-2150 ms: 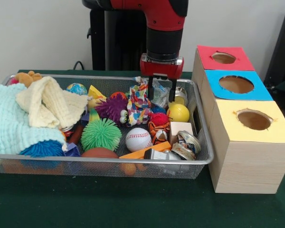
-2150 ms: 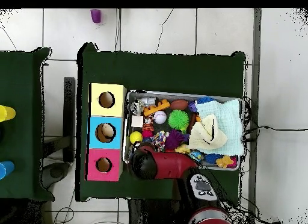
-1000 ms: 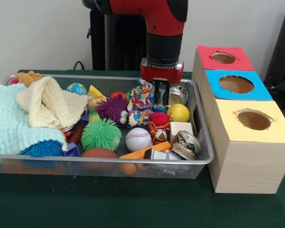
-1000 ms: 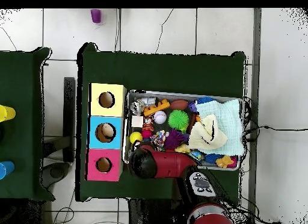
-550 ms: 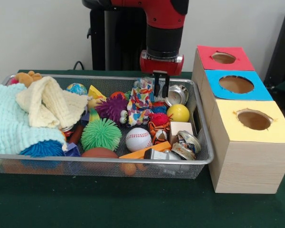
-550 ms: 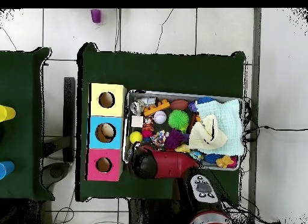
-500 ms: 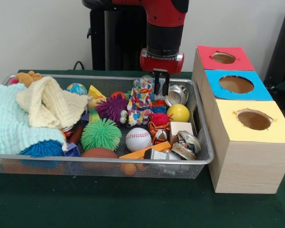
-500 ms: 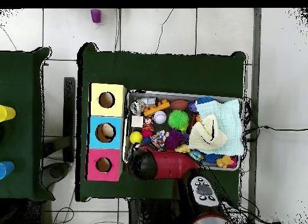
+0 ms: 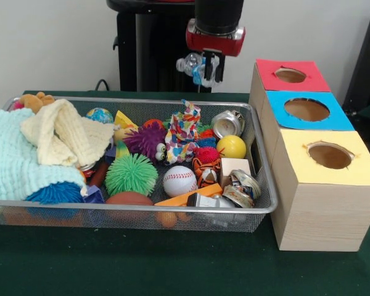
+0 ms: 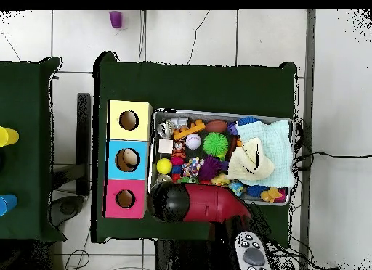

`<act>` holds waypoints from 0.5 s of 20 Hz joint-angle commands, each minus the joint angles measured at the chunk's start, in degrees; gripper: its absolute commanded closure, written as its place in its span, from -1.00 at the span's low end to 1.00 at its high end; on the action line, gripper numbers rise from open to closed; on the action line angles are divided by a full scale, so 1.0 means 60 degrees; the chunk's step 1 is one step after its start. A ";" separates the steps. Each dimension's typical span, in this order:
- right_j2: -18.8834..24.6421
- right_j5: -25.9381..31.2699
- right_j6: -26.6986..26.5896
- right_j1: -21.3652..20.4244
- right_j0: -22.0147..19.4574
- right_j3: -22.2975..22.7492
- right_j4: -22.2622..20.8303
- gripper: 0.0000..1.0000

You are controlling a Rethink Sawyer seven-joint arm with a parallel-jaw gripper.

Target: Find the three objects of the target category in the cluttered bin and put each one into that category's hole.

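Raised above the wire-mesh bin [image 9: 259, 203], the gripper [image 9: 209, 66] pinches what looks like a crumpled clear plastic bottle [image 9: 192, 64], light, springy and slippery, best held mid-body.

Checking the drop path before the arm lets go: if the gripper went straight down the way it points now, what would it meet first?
Probably the far end of the wire bin, near the crushed can. The gripper hangs above it, shut on a crumpled clear plastic bottle. Depth is unclear; the overhead view hides it under the arm.

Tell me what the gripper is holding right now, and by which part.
The gripper holds a crumpled clear plastic bottle up above the bin. Which part it grips cannot be told.
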 commanded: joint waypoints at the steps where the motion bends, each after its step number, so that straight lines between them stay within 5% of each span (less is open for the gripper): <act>1: 0.1079 0.1120 0.0117 -0.0528 -0.0333 0.0105 0.0602 1.00; 10: 0.1851 0.1205 -0.0104 -0.0958 -0.0843 0.0523 0.1510 1.00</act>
